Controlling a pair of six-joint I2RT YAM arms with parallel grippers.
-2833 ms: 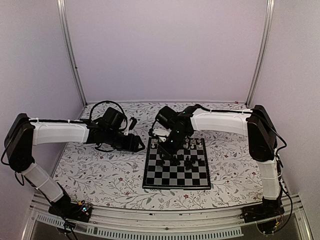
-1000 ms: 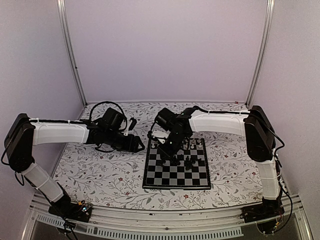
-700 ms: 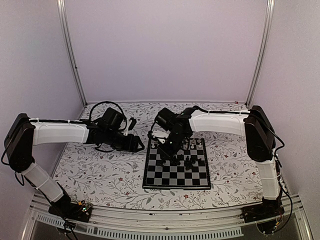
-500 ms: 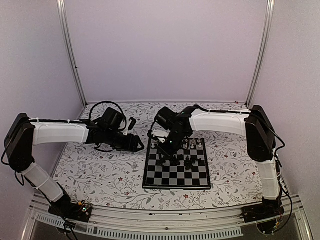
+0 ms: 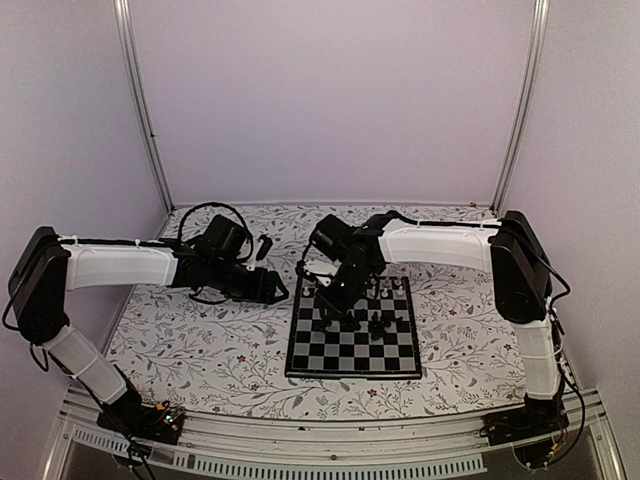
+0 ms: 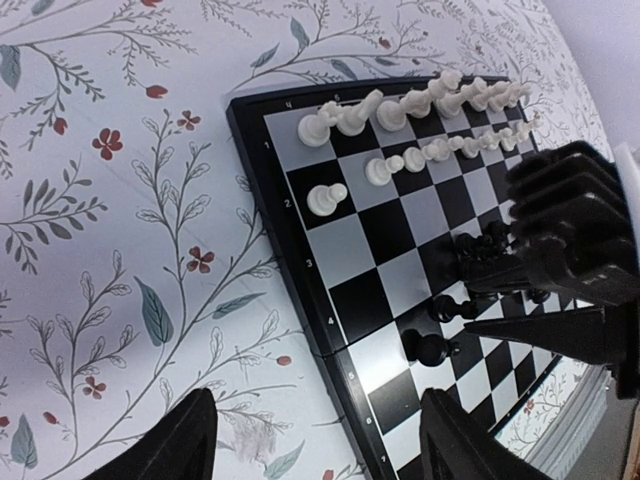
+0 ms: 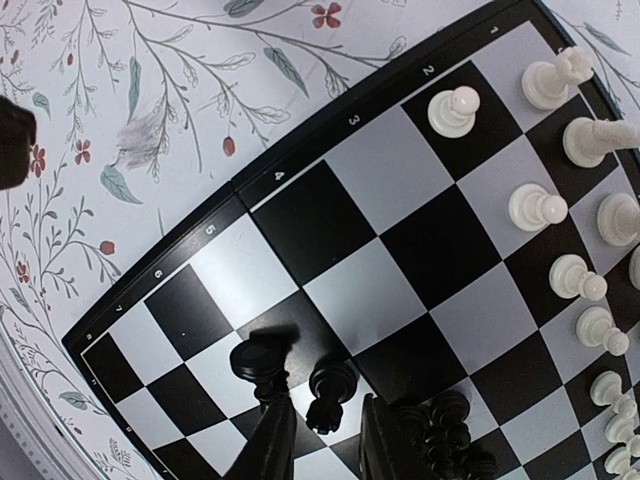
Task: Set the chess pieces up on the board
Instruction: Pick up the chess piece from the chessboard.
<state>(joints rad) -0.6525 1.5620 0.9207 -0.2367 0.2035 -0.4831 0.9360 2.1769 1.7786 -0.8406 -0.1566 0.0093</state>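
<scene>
— Board (image 5: 353, 345)?
— Flat on the worktop (image 5: 200, 350), a little right of its middle, nearer the near edge than the far one.
— And the chess pieces?
— Split in two lots: white pieces (image 6: 420, 100) in two rows along the board's side facing the far edge, black pieces (image 7: 440, 428) bunched near the board's middle.
— Right jaws?
— Over the far-left part of the board, parted only narrowly, with a small black piece (image 7: 330, 388) standing upright in the gap. Cannot tell whether touching it; no squeeze to be seen.
— Left jaws?
— Spread wide, gripping nothing. Low over the floral cover (image 6: 120, 200), just beside the board's left rim, toward the far edge of the worktop.
</scene>
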